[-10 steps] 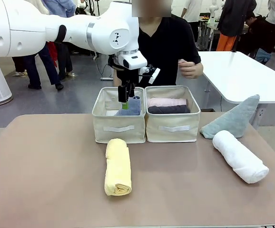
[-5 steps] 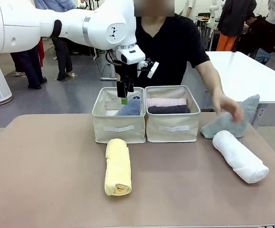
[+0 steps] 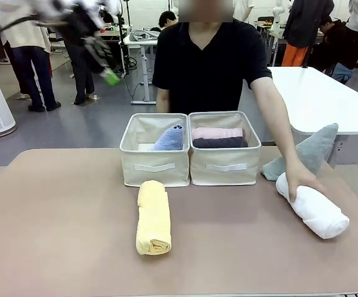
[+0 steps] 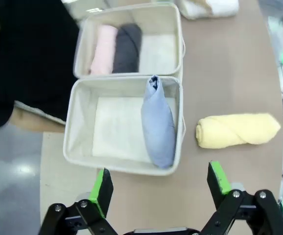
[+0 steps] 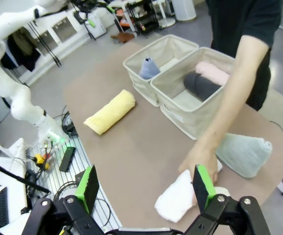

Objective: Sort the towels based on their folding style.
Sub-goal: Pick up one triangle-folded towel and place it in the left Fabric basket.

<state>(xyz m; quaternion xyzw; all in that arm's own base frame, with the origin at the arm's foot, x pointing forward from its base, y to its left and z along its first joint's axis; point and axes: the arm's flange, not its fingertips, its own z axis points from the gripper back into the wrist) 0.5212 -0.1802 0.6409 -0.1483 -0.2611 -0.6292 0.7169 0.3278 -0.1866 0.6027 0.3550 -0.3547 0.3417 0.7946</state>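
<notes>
Cone towel in left basket, rolls in right basket — grouped by fold; left end effector, right end effector open, empty

Grey floor, white side table at right, bystanders standing farther back.

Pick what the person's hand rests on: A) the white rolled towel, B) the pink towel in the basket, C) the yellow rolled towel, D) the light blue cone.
A: the person's hand lies on one end of the white rolled towel.
</notes>
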